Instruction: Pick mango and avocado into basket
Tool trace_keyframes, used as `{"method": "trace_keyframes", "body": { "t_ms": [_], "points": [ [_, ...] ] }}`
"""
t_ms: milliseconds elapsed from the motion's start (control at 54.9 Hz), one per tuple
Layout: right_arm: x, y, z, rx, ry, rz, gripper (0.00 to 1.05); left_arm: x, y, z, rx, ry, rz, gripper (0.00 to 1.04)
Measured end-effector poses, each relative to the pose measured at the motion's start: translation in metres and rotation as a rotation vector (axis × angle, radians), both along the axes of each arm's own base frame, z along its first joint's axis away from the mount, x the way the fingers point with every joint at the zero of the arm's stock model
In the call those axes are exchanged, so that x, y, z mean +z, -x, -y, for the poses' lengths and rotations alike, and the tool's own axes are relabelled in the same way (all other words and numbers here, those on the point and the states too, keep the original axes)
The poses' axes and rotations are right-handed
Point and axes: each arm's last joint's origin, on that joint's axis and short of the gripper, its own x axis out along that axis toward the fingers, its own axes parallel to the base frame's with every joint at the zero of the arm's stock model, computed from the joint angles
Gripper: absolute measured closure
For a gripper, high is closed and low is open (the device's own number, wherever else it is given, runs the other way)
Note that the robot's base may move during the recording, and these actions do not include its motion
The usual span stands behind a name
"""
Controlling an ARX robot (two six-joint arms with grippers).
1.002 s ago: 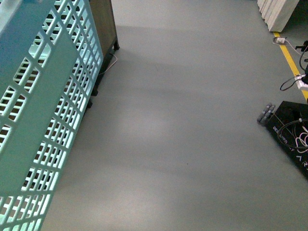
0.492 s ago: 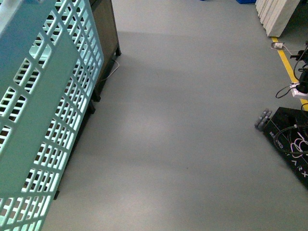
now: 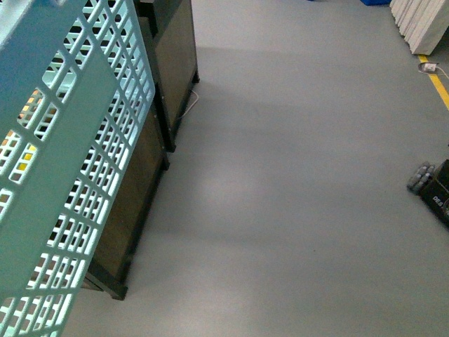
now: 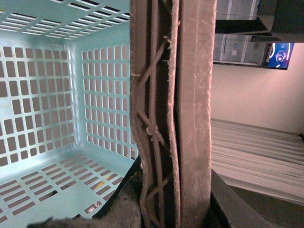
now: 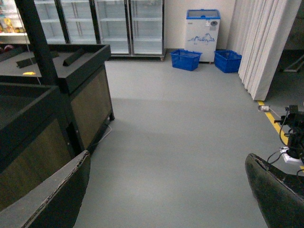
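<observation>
Left gripper (image 4: 178, 209) clamps the brown-grey swing handle (image 4: 194, 95) of a light teal slotted plastic basket (image 3: 63, 126). The left wrist view shows the handle pinched tight btwn the gripper's two dark fingers (image 4: 124, 204). That view looks past the handle into the basket's slotted walls and slotted bottom.

In the front view the basket hangs tilted at near left, its slotted side wall filling that side of the frame. Small yellow-orange glints show through a few slots; can't tell what they are.

Just behind the basket, dark wood-panelled display stands (image 3: 175, 63) run from near left toward the far end of the room. They stand on a plain grey floor (image 3: 295, 175). At the right edge sits a black piece of equipment (image 3: 440, 196) w/ small grey wheels (image 3: 421, 175). A yellow floor stripe (image 3: 438, 81) shows at far right.

Right gripper (image 5: 167, 159) is spread wide and holds nothing. In the right wrist view its two dark fingers (image 5: 57, 194) stand well apart w/ only floor btwn them. Far bkgd of that view: glass-door fridges (image 5: 128, 23), a white chest freezer (image 5: 203, 28) and two blue crates (image 5: 185, 59). A white curtain (image 5: 261, 42) hangs on the right.
</observation>
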Motion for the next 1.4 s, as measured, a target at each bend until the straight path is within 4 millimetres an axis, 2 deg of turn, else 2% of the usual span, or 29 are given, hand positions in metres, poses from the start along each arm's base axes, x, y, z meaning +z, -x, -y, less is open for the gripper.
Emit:
{"method": "trace_keyframes", "body": {
  "t_ms": [1402],
  "points": [
    [0.0000, 0.0000, -0.0001, 0.003, 0.000, 0.000, 0.09, 0.0001, 0.0000, -0.0001, 0.001, -0.005, 0.000, 0.85]
  ]
}}
